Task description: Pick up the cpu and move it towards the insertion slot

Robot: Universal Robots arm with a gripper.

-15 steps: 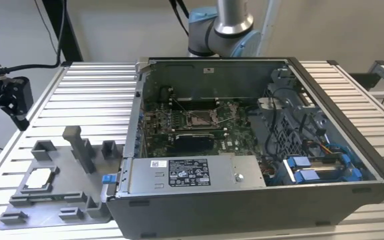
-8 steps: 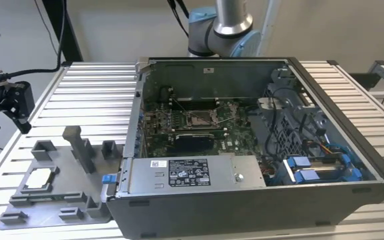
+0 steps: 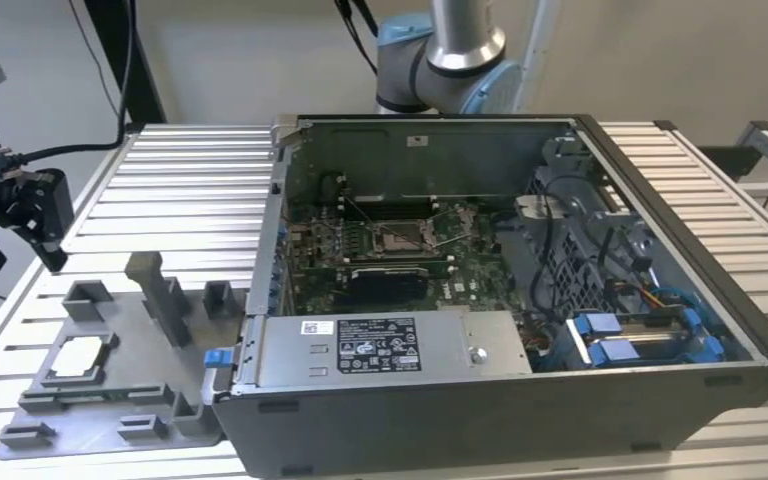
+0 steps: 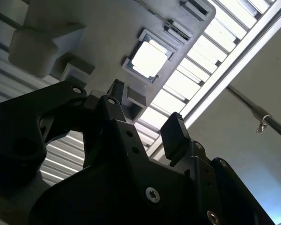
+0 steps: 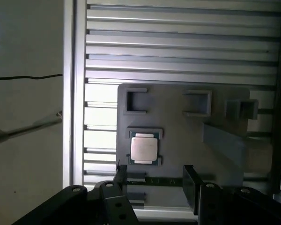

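Note:
The cpu (image 3: 80,355) is a small silvery square lying flat in a recess of the grey plastic tray (image 3: 157,400), at the exterior view's left. My gripper (image 3: 17,255) hangs above the table beyond the tray's far left corner, well clear of the chip. In the first wrist view the cpu (image 5: 144,149) lies just past my gripper (image 5: 154,180), whose black fingers stand open with nothing between them. In the second wrist view the cpu (image 4: 149,59) glares bright beyond the open gripper (image 4: 145,112). The insertion slot (image 3: 398,237) sits on the green board inside the open computer case.
The open computer case (image 3: 491,400) takes up the middle and right of the ribbed metal table (image 3: 171,170); its walls rise around the board. Upright grey posts (image 3: 157,285) stand on the tray between the cpu and the case. A power supply (image 3: 377,345) lies along the case's near side.

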